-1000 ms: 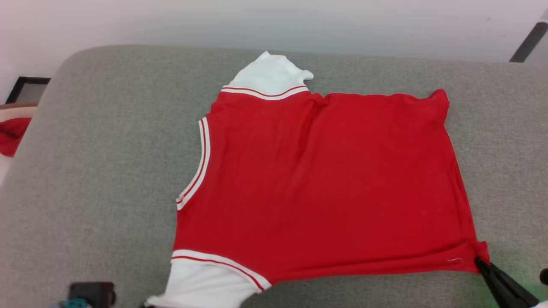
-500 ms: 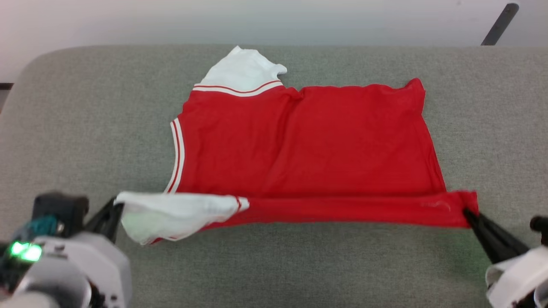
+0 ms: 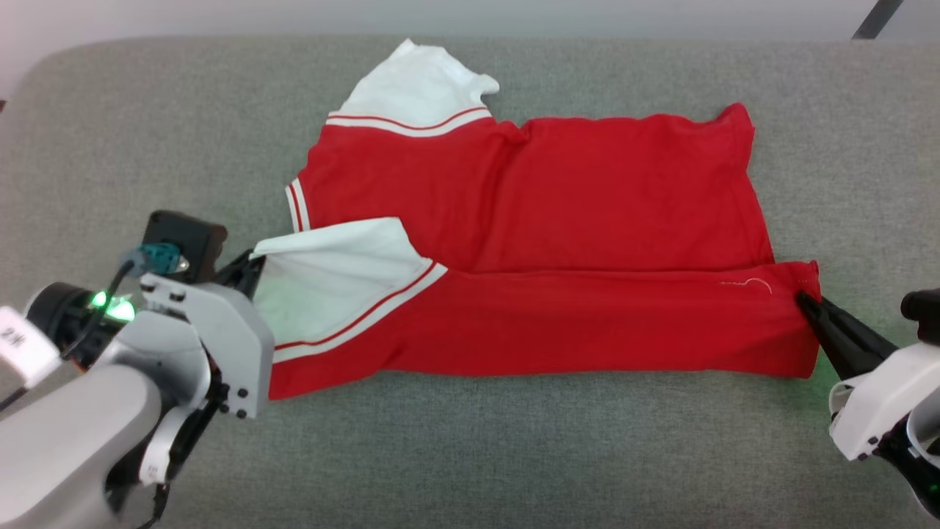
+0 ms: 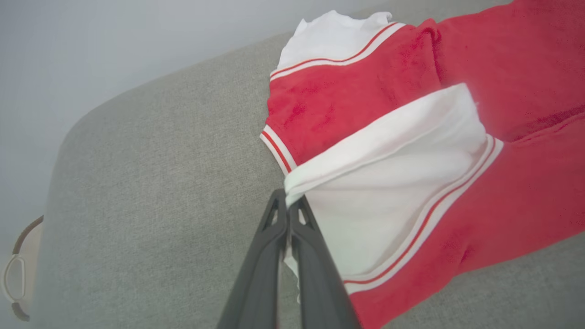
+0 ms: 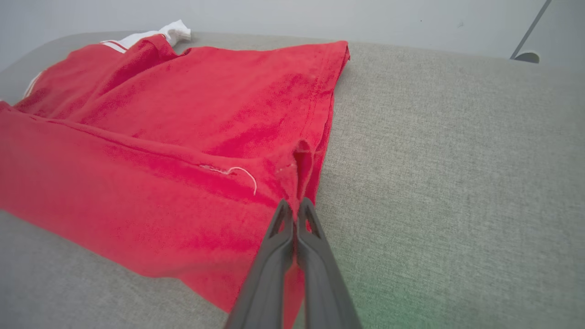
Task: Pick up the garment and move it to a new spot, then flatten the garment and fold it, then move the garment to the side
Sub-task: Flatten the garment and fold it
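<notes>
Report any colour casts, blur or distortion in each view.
Head view: even light, sharp; green cast on the grey cushion beside the right gripper. Left wrist view: hazy, soft jersey, cushion edge bowed. Right wrist view: green tint on the cushion, lower right.

A grey woven cushion with rounded corners spans the scene. Behind its far edge stands a pale, plain wall. Past its far right corner, 1 dark slanted bar rises before that wall. Off its edge in the left wrist view, a brown curved rim and a white loop show, too cropped to identify.
</notes>
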### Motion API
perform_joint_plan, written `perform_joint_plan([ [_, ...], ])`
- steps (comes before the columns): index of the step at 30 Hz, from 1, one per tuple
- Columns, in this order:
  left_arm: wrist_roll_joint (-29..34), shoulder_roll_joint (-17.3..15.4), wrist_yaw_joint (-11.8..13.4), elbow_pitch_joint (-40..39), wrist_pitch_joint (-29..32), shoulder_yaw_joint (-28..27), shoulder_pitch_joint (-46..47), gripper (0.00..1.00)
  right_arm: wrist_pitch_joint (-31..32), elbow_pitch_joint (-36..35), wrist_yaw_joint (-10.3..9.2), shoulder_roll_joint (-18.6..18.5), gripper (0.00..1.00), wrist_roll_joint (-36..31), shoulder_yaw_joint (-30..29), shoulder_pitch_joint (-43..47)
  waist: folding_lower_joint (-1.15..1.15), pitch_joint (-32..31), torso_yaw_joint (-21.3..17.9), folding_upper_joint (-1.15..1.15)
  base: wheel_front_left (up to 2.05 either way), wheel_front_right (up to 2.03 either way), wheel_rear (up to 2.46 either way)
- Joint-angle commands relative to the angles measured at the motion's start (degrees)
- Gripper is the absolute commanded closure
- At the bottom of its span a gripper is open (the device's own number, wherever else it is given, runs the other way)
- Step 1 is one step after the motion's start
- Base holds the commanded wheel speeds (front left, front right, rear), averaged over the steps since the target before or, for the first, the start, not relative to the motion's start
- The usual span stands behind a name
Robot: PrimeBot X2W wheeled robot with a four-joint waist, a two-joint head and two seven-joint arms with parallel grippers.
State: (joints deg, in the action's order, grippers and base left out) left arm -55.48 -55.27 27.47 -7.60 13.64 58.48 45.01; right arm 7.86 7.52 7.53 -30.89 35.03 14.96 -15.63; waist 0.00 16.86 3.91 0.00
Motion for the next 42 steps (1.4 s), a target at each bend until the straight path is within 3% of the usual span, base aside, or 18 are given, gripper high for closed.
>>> perform_joint_plan([
  [1,-0.13,0.51,-0.67,1.1,-0.02,0.02,0.57,1.0,0.24,0.57,-0.08,0.01,1.0,0.25,0.15,-0.83,0.0,1.1,0.02,0.0,0.0,0.0,0.0],
  [8,-1.11,5.56,-5.68,9.7,-0.44,1.38,1.77,1.0,0.88,5.16,-0.08,0.71,1.0,1.5,2.22,-4.51,0.0,2.95,0.19,0.0,0.0,0.0,0.0],
  [14,-1.74,8.14,-8.03,14.26,-1.27,1.43,2.67,1.0,0.8,8.22,-0.07,1.07,1.0,2.35,4.27,-7.18,0.0,3.04,0.36,0.0,0.0,0.0,0.0],
  [15,-1.88,8.39,-8.26,14.85,-1.55,1.25,2.85,0.86,0.85,8.53,-0.07,0.96,0.95,2.52,4.61,-7.49,0.0,2.89,0.38,0.0,0.0,0.0,0.0],
  [17,-2.05,8.72,-8.52,15.62,-1.66,1.22,2.86,0.71,1.08,9.18,-0.07,0.84,0.65,2.8,5.21,-8.02,0.0,2.43,0.41,0.0,0.0,0.0,0.0],
  [19,-2.12,8.85,-8.72,16.06,-1.82,1.11,3.02,0.54,1.52,9.5,-0.07,0.55,0.6,3.3,5.79,-8.49,0.0,1.89,0.46,0.0,0.0,0.0,0.0],
  [20,-2.33,8.88,-8.78,16.08,-1.98,0.94,3.04,0.24,1.62,9.66,-0.07,0.36,0.53,3.42,5.98,-8.61,0.0,1.57,0.49,0.0,0.0,0.0,0.0],
  [21,-2.41,8.79,-8.81,15.98,-2.06,0.91,2.95,0.15,1.7,9.71,-0.07,0.13,0.37,3.35,6.27,-8.6,0.0,1.22,0.5,0.0,0.0,0.0,0.0],
  [22,-2.05,8.48,-8.86,15.8,-2.12,1.09,2.9,0.08,1.85,9.76,-0.07,0.02,0.07,3.29,6.57,-8.57,0.0,0.82,0.51,0.0,0.0,0.0,0.0],
  [23,-1.91,8.25,-8.71,15.57,-2.39,1.06,2.72,0.05,1.78,9.66,-0.07,-0.09,0.0,3.28,6.74,-8.65,0.0,0.44,0.52,0.0,0.0,0.0,0.0],
  [24,-1.99,8.18,-8.39,15.29,-2.72,0.87,2.37,0.0,1.76,9.66,-0.07,-0.18,0.0,3.37,6.73,-8.64,0.0,0.04,0.54,0.0,0.0,0.0,0.0],
  [34,-2.79,5.87,-4.31,9.76,-5.74,-0.32,-2.02,0.0,-0.77,7.56,-0.07,-0.05,0.0,1.69,5.28,-6.62,0.0,-4.3,0.63,0.0,0.0,0.0,0.0],
  [42,-3.73,3.06,0.49,2.66,-8.44,-1.59,-6.71,0.0,-6.78,1.96,-0.07,1.42,0.0,-3.12,2.38,-2.61,0.0,-7.35,-0.2,0.0,0.0,0.0,0.0],
])
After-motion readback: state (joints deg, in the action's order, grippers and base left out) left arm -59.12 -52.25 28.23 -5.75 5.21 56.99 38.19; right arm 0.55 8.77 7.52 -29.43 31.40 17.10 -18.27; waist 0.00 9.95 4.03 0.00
